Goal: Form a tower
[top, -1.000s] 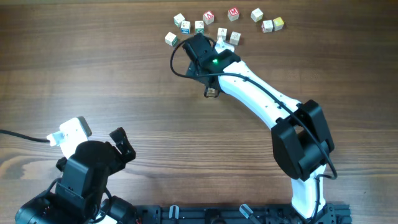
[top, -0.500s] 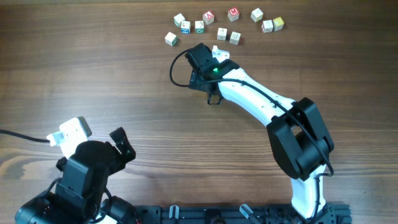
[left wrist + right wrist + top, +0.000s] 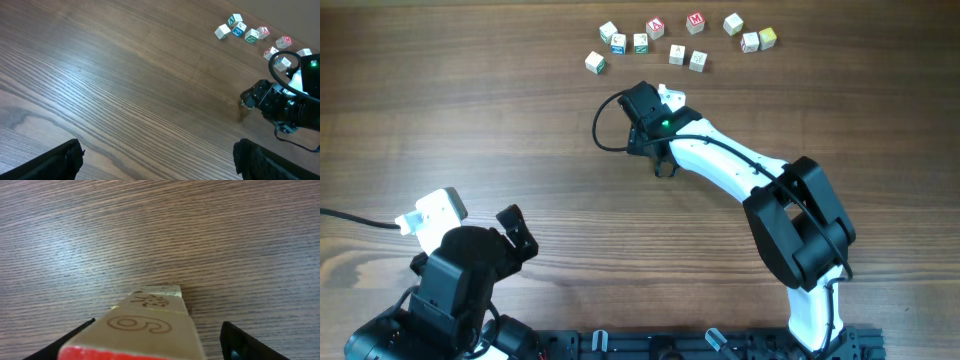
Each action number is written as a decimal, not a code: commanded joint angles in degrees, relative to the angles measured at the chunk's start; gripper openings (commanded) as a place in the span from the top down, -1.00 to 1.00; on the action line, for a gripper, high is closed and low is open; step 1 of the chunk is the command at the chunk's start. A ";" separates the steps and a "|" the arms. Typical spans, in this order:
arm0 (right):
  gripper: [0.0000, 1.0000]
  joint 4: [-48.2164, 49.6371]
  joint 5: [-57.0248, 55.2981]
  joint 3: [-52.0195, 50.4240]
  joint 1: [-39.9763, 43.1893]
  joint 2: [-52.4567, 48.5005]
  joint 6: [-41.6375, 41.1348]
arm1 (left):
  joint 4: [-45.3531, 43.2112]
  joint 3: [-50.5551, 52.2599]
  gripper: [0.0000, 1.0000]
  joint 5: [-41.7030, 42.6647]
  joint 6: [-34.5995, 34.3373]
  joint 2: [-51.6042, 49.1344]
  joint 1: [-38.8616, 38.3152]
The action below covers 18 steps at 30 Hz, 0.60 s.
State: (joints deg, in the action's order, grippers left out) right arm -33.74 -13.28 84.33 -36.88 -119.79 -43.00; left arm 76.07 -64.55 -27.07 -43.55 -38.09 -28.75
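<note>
The tower (image 3: pixel 150 322) fills the bottom of the right wrist view. It is three pale wooden cubes stacked. The upper one has a red top edge and a burnt "6" on its side, and the middle one carries a small bug drawing. My right gripper (image 3: pixel 157 332) stands open around the upper cube, with a clear gap at the right finger (image 3: pixel 247 342). In the overhead view the right gripper (image 3: pixel 662 165) covers the tower. My left gripper (image 3: pixel 160 165) is open and empty at the near left, also seen from overhead (image 3: pixel 517 233).
Several loose letter cubes (image 3: pixel 677 53) lie scattered at the far edge, from the leftmost cube (image 3: pixel 595 63) to the rightmost cube (image 3: pixel 767 37). The same loose cubes (image 3: pixel 250 35) show in the left wrist view. A black cable (image 3: pixel 603 125) loops off the right wrist.
My right arm has drawn back from the loose cubes toward the near side, and its jaws have narrowed. The left arm has not moved.
</note>
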 commanded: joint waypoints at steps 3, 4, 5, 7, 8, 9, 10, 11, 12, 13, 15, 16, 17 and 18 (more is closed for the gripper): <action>-0.40 0.17 0.74 -0.48 -0.24 -0.87 1.07 | -0.15 0.15 -1.00 0.26 1.14 0.04 0.13; -0.37 0.20 0.72 -0.48 -0.24 -0.87 1.07 | -0.15 0.15 -1.00 0.26 1.14 0.04 0.13; -0.33 0.20 0.72 -0.48 -0.24 -0.87 1.09 | -0.15 0.15 -1.00 0.26 1.14 0.04 0.13; -0.26 0.17 0.72 -0.48 -0.24 -0.87 1.09 | -0.15 0.15 -1.00 0.26 1.14 0.04 0.13; -0.21 0.17 0.72 -0.48 -0.24 -0.87 1.09 | -0.15 0.15 -1.00 0.26 1.14 0.04 0.13; -0.18 0.17 0.72 -0.48 -0.24 -0.87 1.14 | -0.15 0.15 -1.00 0.26 1.14 0.04 0.13; -0.15 0.17 0.74 -0.48 -0.24 -0.87 1.33 | -0.15 0.15 -1.00 0.26 1.14 0.04 0.13; -0.10 0.20 0.94 -0.48 -0.24 -0.87 1.62 | -0.15 0.15 -1.00 0.26 1.14 0.04 0.13; -0.07 0.28 1.07 -0.48 -0.24 -0.87 2.16 | -0.15 0.15 -1.00 0.26 1.14 0.04 0.13; -0.06 0.28 1.16 -0.48 -0.24 -0.87 2.19 | -0.15 0.15 -1.00 0.26 1.14 0.04 0.13; 0.02 0.28 1.18 -0.48 -0.24 -0.87 2.36 | -0.15 0.15 -1.00 0.26 1.14 0.04 0.13; 0.05 0.31 1.18 -0.48 -0.24 -0.87 2.36 | -0.15 0.15 -1.00 0.26 1.14 0.04 0.13; 0.06 0.33 1.18 -0.48 -0.24 -0.87 2.36 | -0.15 0.15 -1.00 0.26 1.14 0.04 0.13; 0.07 0.33 1.18 -0.48 -0.24 -0.87 2.34 | -0.15 0.15 -1.00 0.26 1.14 0.04 0.13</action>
State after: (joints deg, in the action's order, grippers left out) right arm -33.71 -12.58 84.33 -36.88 -119.79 -41.23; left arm 76.07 -64.55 -27.07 -43.55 -38.09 -28.75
